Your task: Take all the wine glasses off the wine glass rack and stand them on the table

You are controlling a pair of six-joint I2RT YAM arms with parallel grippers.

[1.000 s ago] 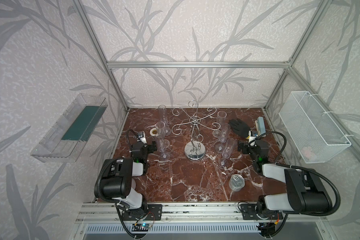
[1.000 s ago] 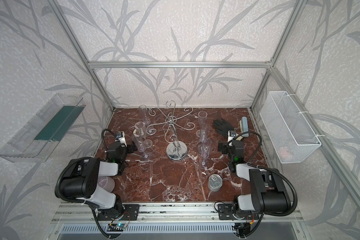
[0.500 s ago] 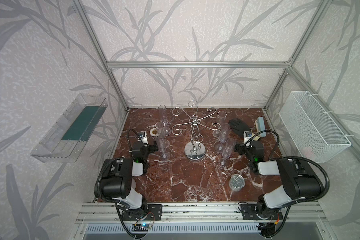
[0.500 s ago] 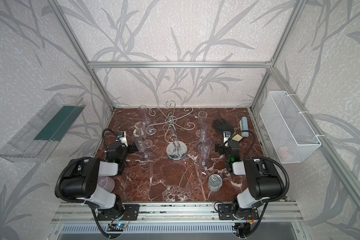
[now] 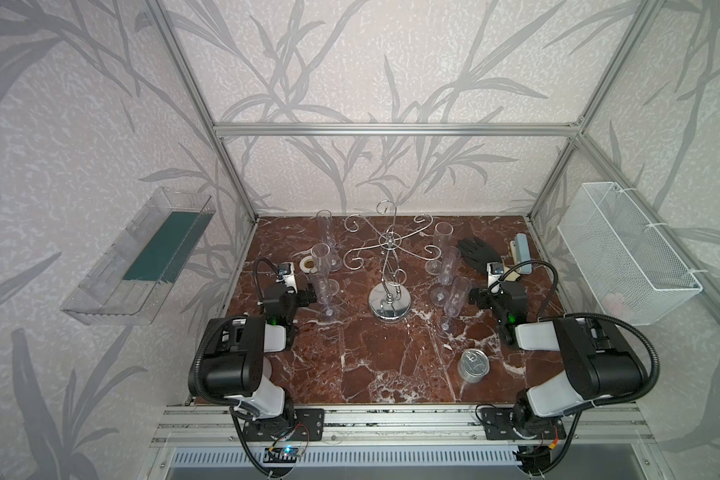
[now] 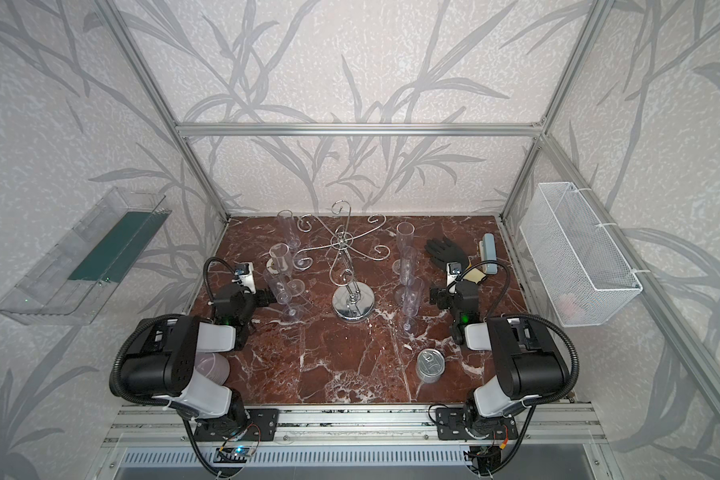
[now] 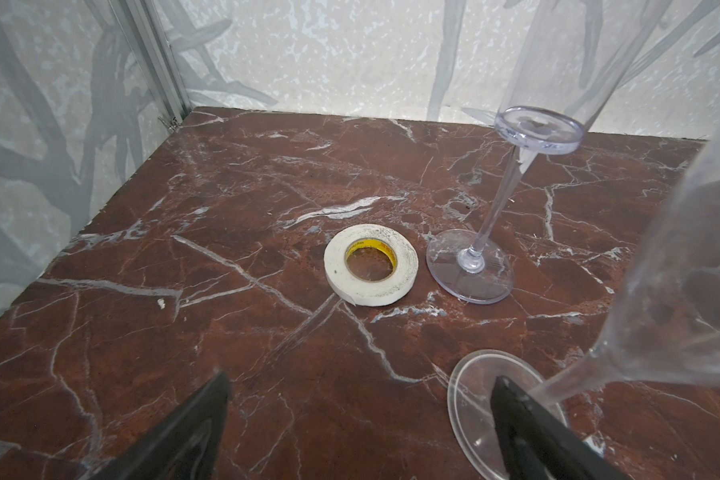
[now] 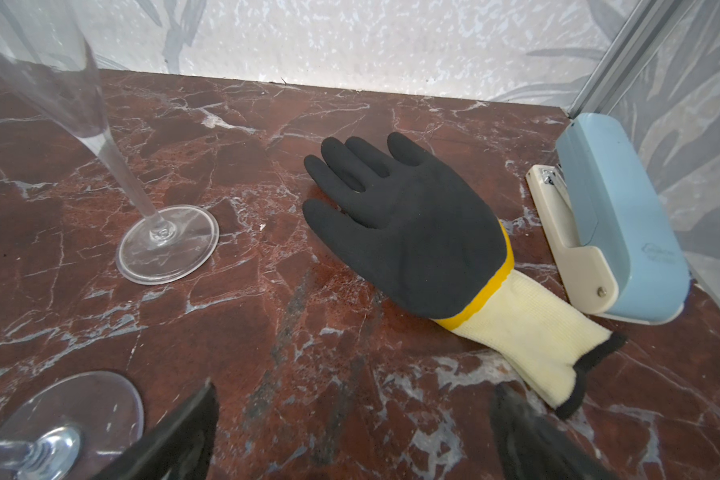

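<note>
In both top views the wine glass rack (image 5: 389, 266) (image 6: 350, 266) stands mid-worktop (image 5: 391, 365) (image 6: 350, 365), with clear flutes (image 5: 324, 291) (image 6: 281, 286) upright on the marble either side of it, off its arms.

Left wrist view: left jaws spread wide, gripping nothing, a flute foot (image 7: 470, 399) beside one finger (image 7: 524, 428).

Right wrist view: right jaws wide too, empty, facing a black glove (image 8: 408, 224) and blue stapler (image 8: 616, 232).

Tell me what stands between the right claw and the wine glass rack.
Two clear flutes, seen in both top views: the nearest flute beside the right claw, and the second flute whose foot sits nearer the wine glass rack.
</note>
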